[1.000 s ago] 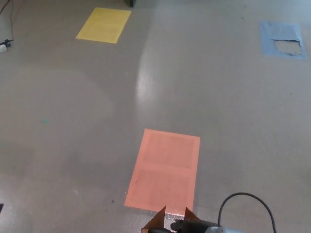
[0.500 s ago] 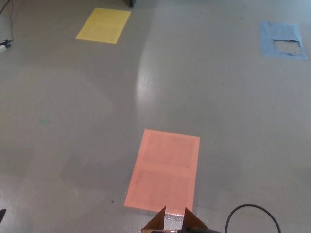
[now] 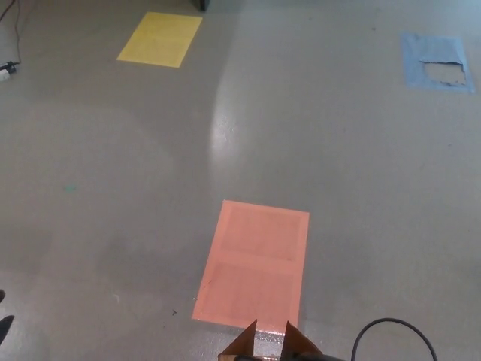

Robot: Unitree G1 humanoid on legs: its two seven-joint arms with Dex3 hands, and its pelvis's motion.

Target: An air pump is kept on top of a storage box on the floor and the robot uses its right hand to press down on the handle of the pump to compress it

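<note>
Looking down on a glossy grey floor point(image 3: 361, 188). Far to the upper left of the orange rectangle point(image 3: 254, 263), a thin cable with a small white plug point(image 3: 6, 71) lying at the picture's edge. Low and far left of that rectangle, the dark fingertips of the left robot hand peeking in. Up and left of the rectangle, a yellow rectangle point(image 3: 160, 39) lying flat. Just below the orange rectangle, two brown flaps of the storage box point(image 3: 242, 346) poking up from the bottom edge, overlapping its lower border. Just right of the flaps, a black hose point(image 3: 392, 321) looping up in an arch; the rest of the pump staying out of frame. Far to the upper right, a torn blue patch point(image 3: 421, 56). No more of either robot hand showing, so nothing telling whether the fingers are open or closed.
</note>
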